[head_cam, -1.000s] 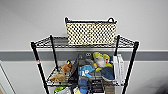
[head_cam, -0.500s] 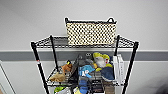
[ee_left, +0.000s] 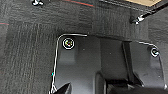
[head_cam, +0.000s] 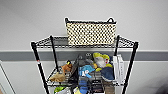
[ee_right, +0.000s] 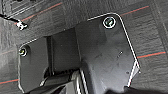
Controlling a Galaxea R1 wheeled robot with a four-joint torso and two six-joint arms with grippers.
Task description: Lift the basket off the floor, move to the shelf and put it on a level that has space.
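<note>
Head cam faces the shelf [head_cam: 85,45] front-on, near, approx. level w/ its top tier. Both wrist cams look straight down at the floor [ee_left: 27,57], close; they share carpet.

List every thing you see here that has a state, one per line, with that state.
basket: upright on the top tier, nothing gripping it
top tier: holds the basket, bare wire either side
shelf: standing against the wall
lower tier: crowded with soft toys and white boxes
carpet: partly covered by the robot's black base under the left wrist
</note>
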